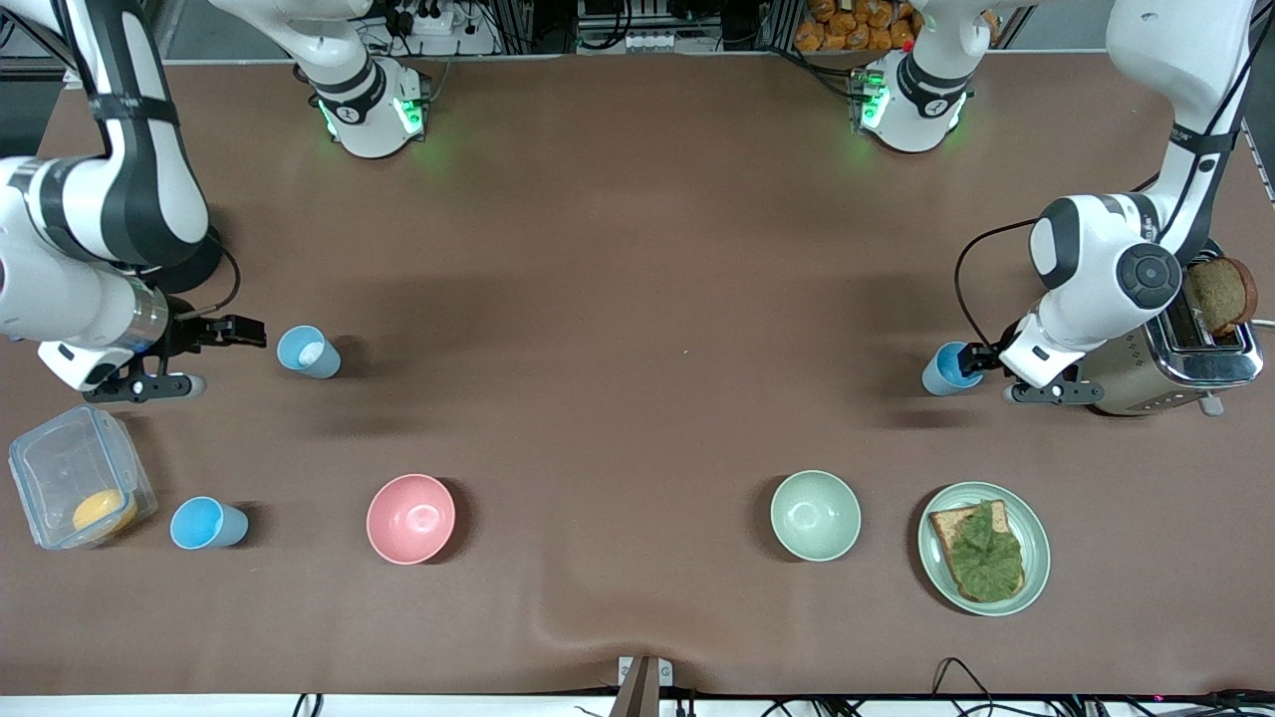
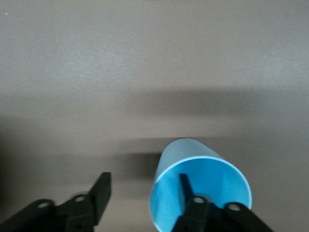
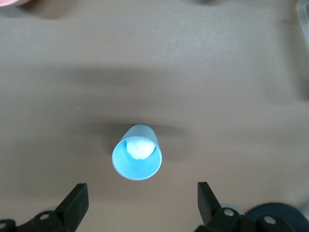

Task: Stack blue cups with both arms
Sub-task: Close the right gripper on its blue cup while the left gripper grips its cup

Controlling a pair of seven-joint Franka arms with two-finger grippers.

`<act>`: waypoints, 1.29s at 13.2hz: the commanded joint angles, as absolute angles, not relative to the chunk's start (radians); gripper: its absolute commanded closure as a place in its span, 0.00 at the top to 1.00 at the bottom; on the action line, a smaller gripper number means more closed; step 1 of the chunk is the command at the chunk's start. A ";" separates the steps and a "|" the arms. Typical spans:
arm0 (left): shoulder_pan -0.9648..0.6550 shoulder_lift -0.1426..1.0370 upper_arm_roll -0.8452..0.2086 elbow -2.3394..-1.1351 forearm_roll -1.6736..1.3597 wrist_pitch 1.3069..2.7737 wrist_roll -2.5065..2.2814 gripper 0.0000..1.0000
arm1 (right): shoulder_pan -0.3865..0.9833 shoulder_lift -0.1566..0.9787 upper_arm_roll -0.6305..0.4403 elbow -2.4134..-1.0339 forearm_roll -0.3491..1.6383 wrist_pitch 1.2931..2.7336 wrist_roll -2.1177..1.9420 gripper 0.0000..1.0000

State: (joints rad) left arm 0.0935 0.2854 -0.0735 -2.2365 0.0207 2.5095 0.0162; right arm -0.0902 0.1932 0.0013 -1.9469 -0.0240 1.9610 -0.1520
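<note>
A pale grey-blue cup (image 1: 308, 352) with a whitish inside stands toward the right arm's end of the table. My right gripper (image 1: 255, 335) is open and empty just beside it. In the right wrist view the cup (image 3: 137, 153) sits just ahead of the spread fingers of the gripper (image 3: 141, 197). A sky blue cup (image 1: 948, 368) stands beside the toaster. My left gripper (image 1: 981, 358) is open at its rim. In the left wrist view one finger (image 2: 185, 186) is inside this cup (image 2: 189, 153) and the other is outside. Another sky blue cup (image 1: 207, 523) stands nearer the front camera.
A clear lidded box (image 1: 80, 488) with a yellow item stands at the right arm's end. A pink bowl (image 1: 410, 518), a pale green bowl (image 1: 815, 515) and a plate with toast and lettuce (image 1: 1031, 578) lie nearer the front camera. A toaster (image 1: 1185, 354) holds bread.
</note>
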 commanded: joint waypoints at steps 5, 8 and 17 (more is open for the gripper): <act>0.100 0.149 -0.152 -2.223 0.028 2.464 0.040 0.00 | -0.169 0.304 0.014 -1.968 -0.040 2.095 -0.245 1.00; 0.080 0.124 -0.201 -2.075 0.026 2.270 -0.029 0.00 | -0.204 0.366 0.017 -1.973 -0.025 2.131 -0.288 1.00; 0.074 0.150 -0.328 -1.839 0.021 2.037 -0.205 0.00 | -0.196 0.368 0.018 -2.071 0.035 2.190 -0.290 1.00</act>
State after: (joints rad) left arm 0.0706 0.1362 -0.2951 -1.8674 0.0202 2.0611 -0.1459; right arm -0.1852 0.3810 0.0076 -2.0203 0.0173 2.1456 -0.2714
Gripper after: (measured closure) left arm 0.978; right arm 0.000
